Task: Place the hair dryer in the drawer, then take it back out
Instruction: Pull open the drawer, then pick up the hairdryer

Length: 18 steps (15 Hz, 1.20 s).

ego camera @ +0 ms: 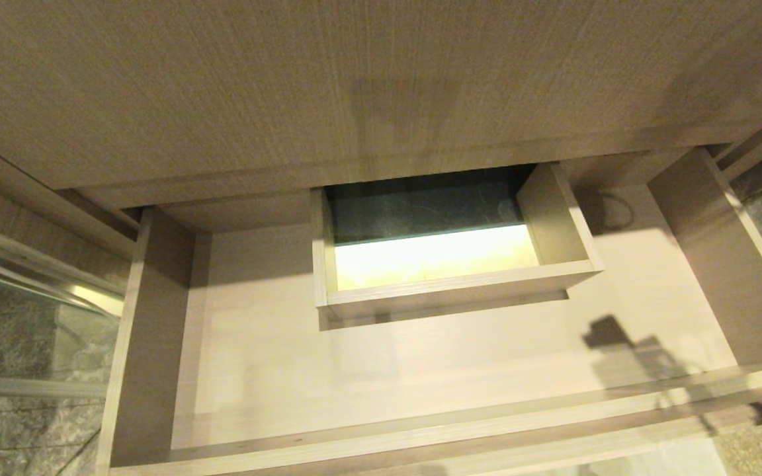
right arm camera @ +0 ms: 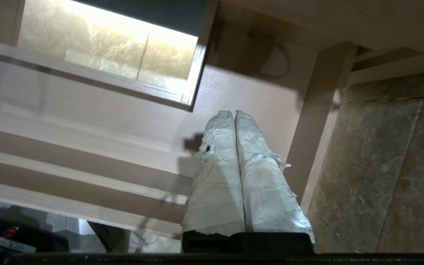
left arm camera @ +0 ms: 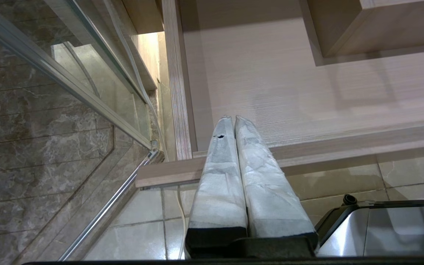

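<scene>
Above the open drawer (ego camera: pixel 156 330), both the left gripper (left arm camera: pixel 233 118) and right gripper (right arm camera: pixel 233 112) are pressed together, empty; no writing seems legible.

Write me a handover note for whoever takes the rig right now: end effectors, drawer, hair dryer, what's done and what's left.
Left end effector: shut, empty, parked near the drawer's front left corner.
Right end effector: shut, empty, above the drawer's right side.
Drawer: pulled open; nothing lies on the floor that shows, only the boxed cut-out at the back middle.
Hair dryer: in no view; neither end effector holds it.
Done: drawer is open. Whether the dryer has already gone in and come out cannot be told.
Left: locate the dryer first.
</scene>
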{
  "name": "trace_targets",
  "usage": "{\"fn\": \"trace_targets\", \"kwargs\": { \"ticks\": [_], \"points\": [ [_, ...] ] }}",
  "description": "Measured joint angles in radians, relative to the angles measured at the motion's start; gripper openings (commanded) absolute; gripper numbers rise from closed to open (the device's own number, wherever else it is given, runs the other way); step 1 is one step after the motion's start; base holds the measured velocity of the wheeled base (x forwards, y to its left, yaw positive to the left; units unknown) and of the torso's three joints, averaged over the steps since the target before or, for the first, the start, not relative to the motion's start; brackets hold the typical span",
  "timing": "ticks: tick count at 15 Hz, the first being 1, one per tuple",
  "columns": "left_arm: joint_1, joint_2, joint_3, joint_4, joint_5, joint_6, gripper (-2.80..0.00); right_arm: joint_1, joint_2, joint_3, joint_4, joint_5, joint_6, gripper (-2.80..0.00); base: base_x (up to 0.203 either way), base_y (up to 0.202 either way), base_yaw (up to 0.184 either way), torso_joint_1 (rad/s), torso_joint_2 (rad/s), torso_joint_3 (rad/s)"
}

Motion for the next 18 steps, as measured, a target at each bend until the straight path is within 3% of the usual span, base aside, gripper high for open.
{"fn": "trace_targets", "kwargs": {
  "ticks": [6,12,16,18],
  "points": [
    [0.0,0.0,0.0,0.0,0.0,0.0,-2.8,-0.011,-0.004,-0.091,0.014,0.002,-0.003,-2.8,0.0,0.0,0.0,0.0,0.0,0.0],
    [0.0,0.0,0.0,0.0,0.0,0.0,-2.8,-0.033,-0.065,-0.09,-0.001,-0.025,0.01,-2.8,0.0,0.0,0.0,0.0,0.0,0.0],
    [0.0,0.0,0.0,0.0,0.0,0.0,-2.8,-0.051,-0.085,-0.095,-0.062,-0.057,0.153,-2.8,0.0,0.0,0.0,0.0,0.0,0.0],
    [0.0,0.0,0.0,0.0,0.0,0.0,-2.8,-0.055,-0.093,-0.098,-0.113,-0.057,0.184,-2.8,0.0,0.0,0.0,0.0,0.0,0.0]
  ]
}}
